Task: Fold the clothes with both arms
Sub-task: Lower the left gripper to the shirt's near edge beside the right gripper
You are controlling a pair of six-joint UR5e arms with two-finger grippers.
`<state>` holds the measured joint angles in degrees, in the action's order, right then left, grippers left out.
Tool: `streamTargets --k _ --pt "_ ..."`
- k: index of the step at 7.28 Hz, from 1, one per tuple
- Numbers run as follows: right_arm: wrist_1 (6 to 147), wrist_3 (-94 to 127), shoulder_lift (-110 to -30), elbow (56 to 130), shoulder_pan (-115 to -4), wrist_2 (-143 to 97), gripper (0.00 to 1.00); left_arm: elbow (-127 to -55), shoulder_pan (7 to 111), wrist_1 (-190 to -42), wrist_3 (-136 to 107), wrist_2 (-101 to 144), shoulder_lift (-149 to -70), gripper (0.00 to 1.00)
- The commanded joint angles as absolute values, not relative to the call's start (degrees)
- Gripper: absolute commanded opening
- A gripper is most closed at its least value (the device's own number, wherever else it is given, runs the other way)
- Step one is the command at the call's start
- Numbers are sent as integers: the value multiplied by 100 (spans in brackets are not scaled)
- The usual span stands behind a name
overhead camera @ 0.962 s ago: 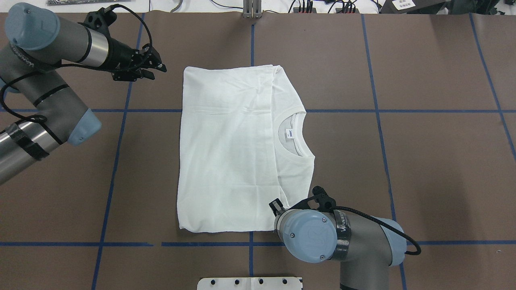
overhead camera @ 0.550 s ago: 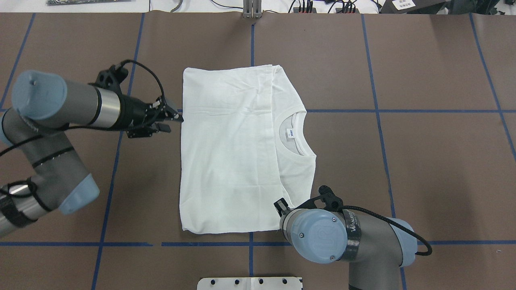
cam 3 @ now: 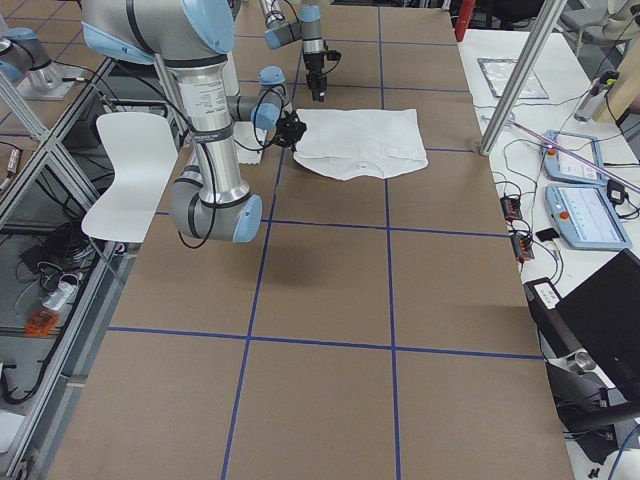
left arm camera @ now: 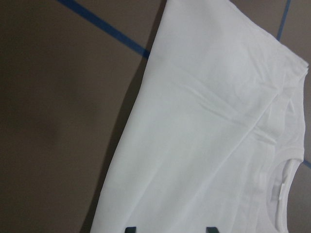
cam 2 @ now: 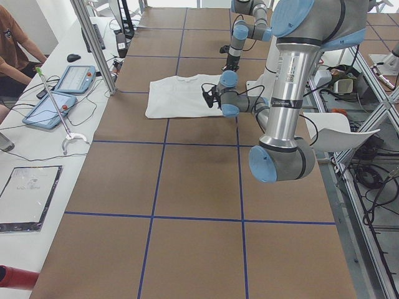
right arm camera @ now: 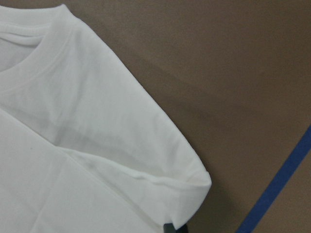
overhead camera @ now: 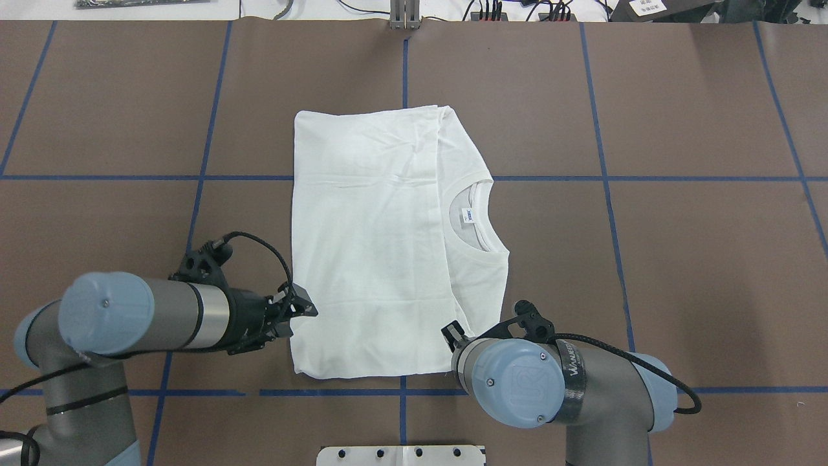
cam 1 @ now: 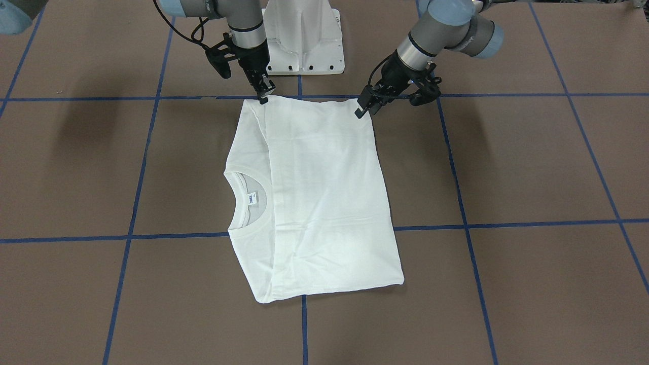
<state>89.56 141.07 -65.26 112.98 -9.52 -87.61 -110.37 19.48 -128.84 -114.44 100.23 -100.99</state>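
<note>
My left gripper (overhead camera: 303, 309) hangs released, fingers well apart, at the shirt's left side, just by the corner nearest the robot-side edge of the counter (overhead camera: 679, 259). The shirt (overhead camera: 369, 246) lies flat and folded mid-counter, with its neck label (overhead camera: 466, 215) toward the counter's right edge. My right gripper (cam 1: 263, 95) is clenched on the shirt's other robot-side corner, at the shoulder. The arm hides it overhead. The wrist view shows two dark fingertips at the cloth's edge.
</note>
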Motion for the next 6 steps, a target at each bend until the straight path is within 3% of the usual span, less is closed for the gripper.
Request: streamTargets --k 1,5,6 --pt "8956 14106 -6530 11338 -949 -8763 0 -11074 1451 -12683 -11663 9651 -10064 61" --pt "8956 14106 -6521 11425 -949 -8763 0 -11030 1230 -12401 -11663 9633 -10046 59" --pt "8956 14106 -6521 11434 -949 -8763 0 -11030 1230 -12401 -11663 9633 -10037 55"
